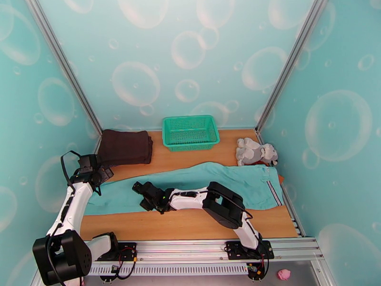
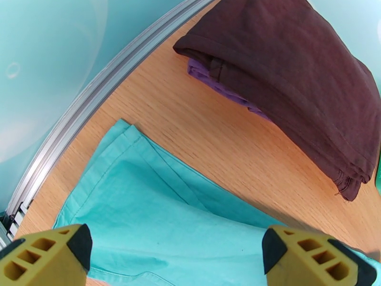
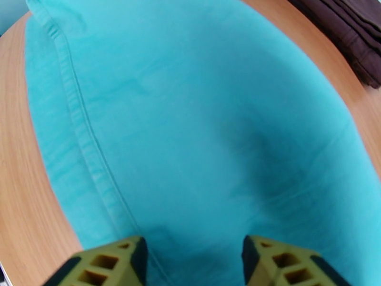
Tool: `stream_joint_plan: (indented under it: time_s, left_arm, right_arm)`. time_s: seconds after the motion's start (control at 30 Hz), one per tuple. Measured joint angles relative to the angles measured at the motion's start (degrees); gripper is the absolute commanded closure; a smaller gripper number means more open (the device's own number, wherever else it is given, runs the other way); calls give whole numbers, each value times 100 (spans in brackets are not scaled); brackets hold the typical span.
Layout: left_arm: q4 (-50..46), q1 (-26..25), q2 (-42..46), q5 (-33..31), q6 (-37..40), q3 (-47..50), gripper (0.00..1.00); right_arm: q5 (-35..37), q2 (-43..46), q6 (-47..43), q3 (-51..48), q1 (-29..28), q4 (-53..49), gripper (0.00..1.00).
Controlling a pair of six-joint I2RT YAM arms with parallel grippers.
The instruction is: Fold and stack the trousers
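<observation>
A: What is seen nearest, at the bottom of the overhead view?

B: The metal rail with the arm bases is seen there. Above it, left of centre, the right pincer point(image 1: 139, 188) is held low over the trousers point(image 1: 228, 184). In its wrist view the fingers point(image 3: 109, 263) are parted partway with flat teal cloth between them, and nothing is seen pinched.

A: And the left pincer point(image 1: 102, 176)?

B: It is found at the left edge of the frame, above the leg ends. Its jaws are spread wide and nothing is held.

A: How are the trousers laid?

B: They are stretched across the middle of the frame, with the legs to the left and the striped waistband point(image 1: 272, 191) to the right.

A: What is placed beyond them?

B: A dark brown folded garment point(image 1: 125, 146) is laid at the upper left of the tabletop, apart from the trousers, with purple cloth point(image 2: 214, 79) seen beneath it. A green basket point(image 1: 193, 145) is set at the back centre, and a grey soft toy point(image 1: 255, 152) at the back right.
</observation>
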State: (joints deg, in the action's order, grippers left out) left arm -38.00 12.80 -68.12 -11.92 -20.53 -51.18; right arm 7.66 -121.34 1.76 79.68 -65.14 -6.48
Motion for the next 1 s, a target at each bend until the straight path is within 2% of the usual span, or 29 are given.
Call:
stream_joint_plan:
  time_s: [0.17, 0.3, 0.4, 0.47, 0.53, 0.6, 1.0]
  left_arm:
    - [44, 0, 20, 9, 2, 7, 0]
    - [63, 0, 57, 22, 2, 15, 1]
    - [81, 0, 63, 24, 4, 26, 0]
    - [81, 0, 66, 39, 20, 31, 1]
    - [81, 0, 76, 44, 22, 31, 1]
    - [83, 0, 85, 44, 22, 31, 1]
    - [85, 0, 85, 63, 44, 31, 1]
  right_arm:
    - [22, 0, 57, 0, -2, -22, 62]
    - [96, 0, 92, 0, 0, -22, 75]
    - [105, 0, 144, 0, 4, -22, 79]
    - [103, 0, 164, 0, 4, -22, 78]
    - [101, 0, 181, 0, 4, -22, 63]
    - [59, 0, 192, 0, 2, -24, 57]
    - [-302, 7, 203, -9, -46, -44, 58]
